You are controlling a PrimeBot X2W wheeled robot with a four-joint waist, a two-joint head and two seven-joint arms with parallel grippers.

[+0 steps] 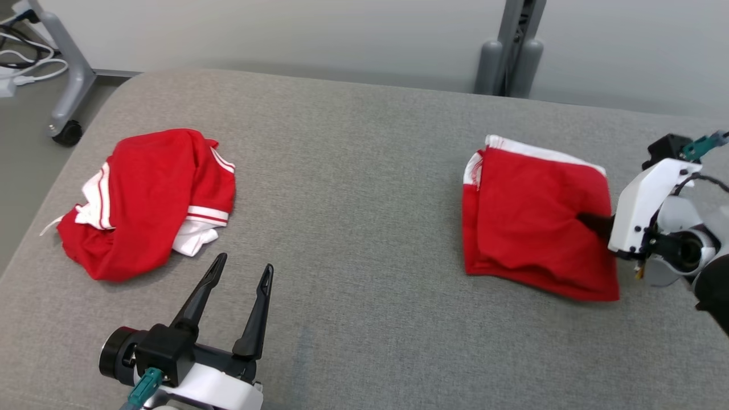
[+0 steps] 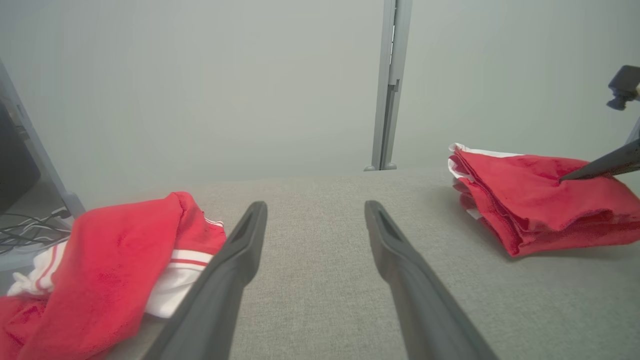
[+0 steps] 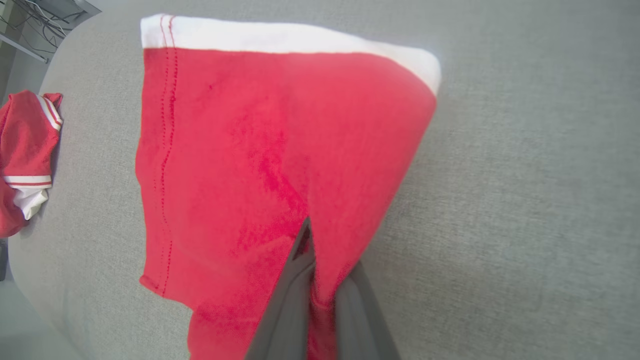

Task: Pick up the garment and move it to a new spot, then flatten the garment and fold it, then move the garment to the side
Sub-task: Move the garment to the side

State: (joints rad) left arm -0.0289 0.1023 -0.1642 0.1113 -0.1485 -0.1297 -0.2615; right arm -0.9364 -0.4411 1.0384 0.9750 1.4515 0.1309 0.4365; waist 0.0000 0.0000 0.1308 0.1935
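Pinching what, that right gripper (image 1: 592, 222)? (Jo)

A raised ridge of the folded garment (image 1: 529, 222), fingers pressed together on it, close to the edge nearest its own wrist. The cloth lies on the grey cushion (image 1: 353, 188), spreading out ahead of those fingertips. (Sam)

And the left gripper (image 1: 244, 265)? (Jo)

Spread wide, holding nothing, hovering over the cushion. A crumpled garment (image 1: 148, 199) sits near its left finger; the folded one is well apart, off past its right finger. (Sam)

What worries you? (Jo)

The bite looks shallow. I'd guess it has the top layer or two, not the whole stack, so a lift could peel the fold open. It is also off centre: most of the cloth lies beyond the fingertips, and that free part would sag or swing. Dragging instead might ruck the bottom layer against the cushion. (Sam)

Which way does it lie? (Jo)

Nearly square, so the long axis is a close call. In the right wrist view the longer run goes from the pinch straight ahead to the white band (image 3: 280, 37), which caps the end farthest from the fingertips. The stitched side edge (image 3: 165, 150) runs along that same line, off to the fingers' left. (Sam)
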